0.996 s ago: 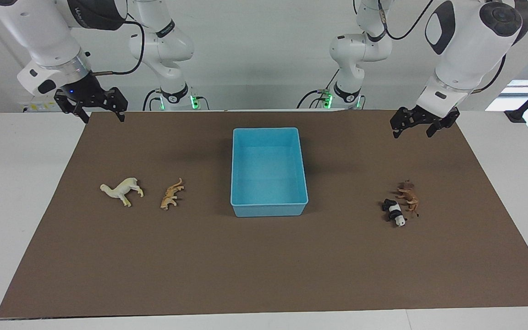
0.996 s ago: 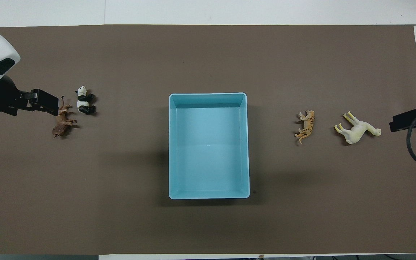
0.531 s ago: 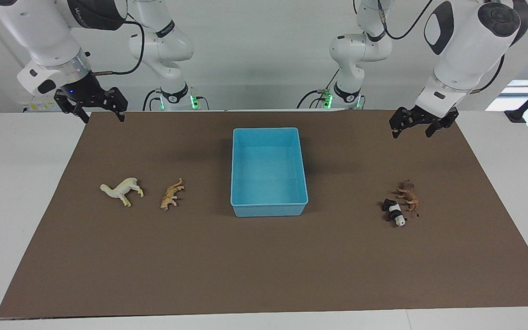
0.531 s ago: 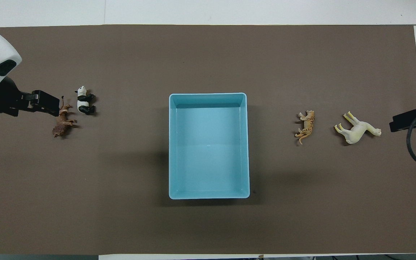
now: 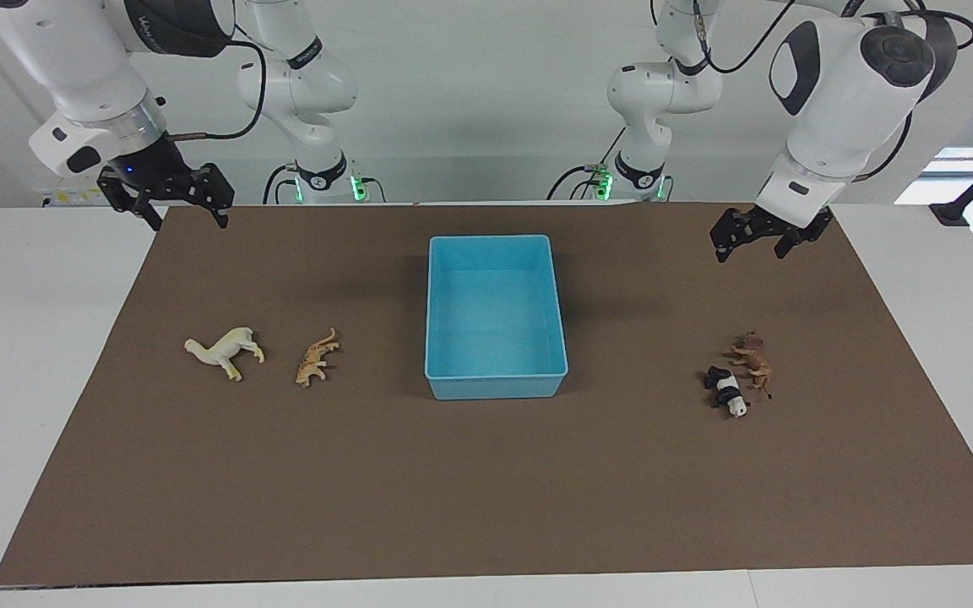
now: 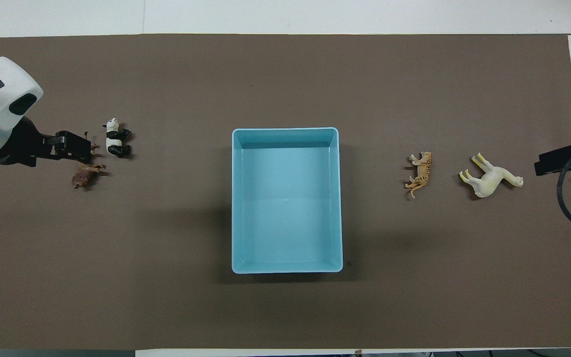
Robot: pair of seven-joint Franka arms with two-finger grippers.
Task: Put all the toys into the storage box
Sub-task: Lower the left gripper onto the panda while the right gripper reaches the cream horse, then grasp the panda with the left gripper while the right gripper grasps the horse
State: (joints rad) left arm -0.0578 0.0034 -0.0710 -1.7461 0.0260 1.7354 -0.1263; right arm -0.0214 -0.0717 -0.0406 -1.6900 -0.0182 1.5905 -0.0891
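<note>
While both arms hang raised over the brown mat (image 5: 486, 507), neither gripper carries anything. Starting at the right arm's end, the right gripper (image 5: 185, 213) hovers over the mat's right-hand edge, its two fingers spread apart with nothing between them. The cream-white long-necked toy (image 5: 225, 350) lies on its side on the mat below this gripper and well apart from it, and the tan-orange spotted cat (image 5: 316, 358) lies beside that toy, toward the storage box (image 5: 495, 384). The light blue box sits at the mat's middle, between the two grippers and well apart from each, with no toy in it. Toward the left arm's end, the left gripper (image 5: 748, 242) hangs with its fingers also apart and empty, raised over the mat. The brown lion (image 5: 752, 358) and the black-and-white panda (image 5: 728, 393) lie just beside each other below it, clear of its fingertips; seen from overhead the gripper overlaps part of the lion.
</note>
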